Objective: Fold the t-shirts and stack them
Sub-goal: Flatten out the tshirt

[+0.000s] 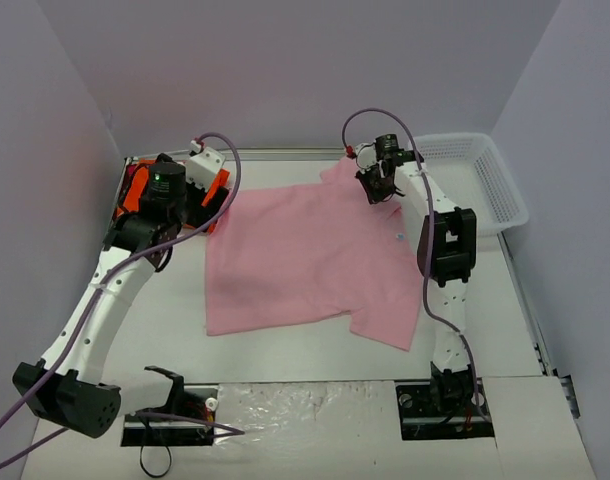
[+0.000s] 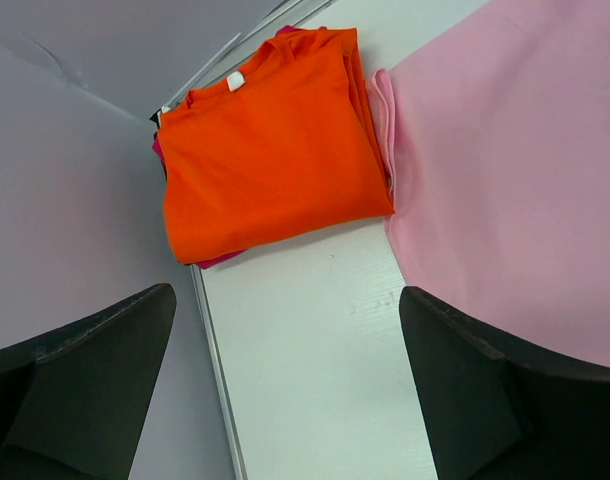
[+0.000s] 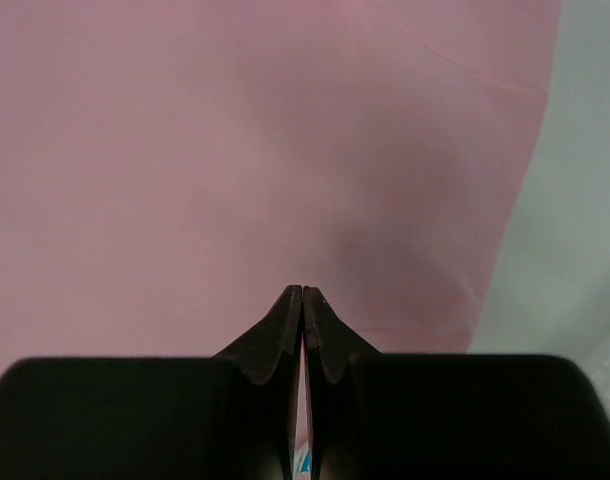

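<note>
**Right gripper clenched at the pink shirt's far right corner, left gripper spread wide**

The pink t-shirt (image 1: 305,255) lies spread out, mostly flat, on the white table (image 1: 285,350). One sleeve reaches toward the near right, and the far right corner is bunched up a little.

The right gripper (image 3: 303,290) sits at that far right corner with its fingers pressed tight together, tips down against the pink cloth. The pictures do not show whether any fabric is pinched between them.

The left gripper (image 2: 285,295) hangs above the orange t-shirt just off the pink shirt's far left edge. Its jaws are fully released and grasp nothing.

The orange t-shirt (image 2: 270,150) lies folded just beside that same far left edge, its side touching or nearly touching the pink hem. A sliver of magenta cloth (image 2: 220,260) shows from under it. From above, the left arm covers most of this folded pile.

A white mesh basket (image 1: 505,190) stands beyond the pink shirt's far right corner, apart from the cloth.
</note>
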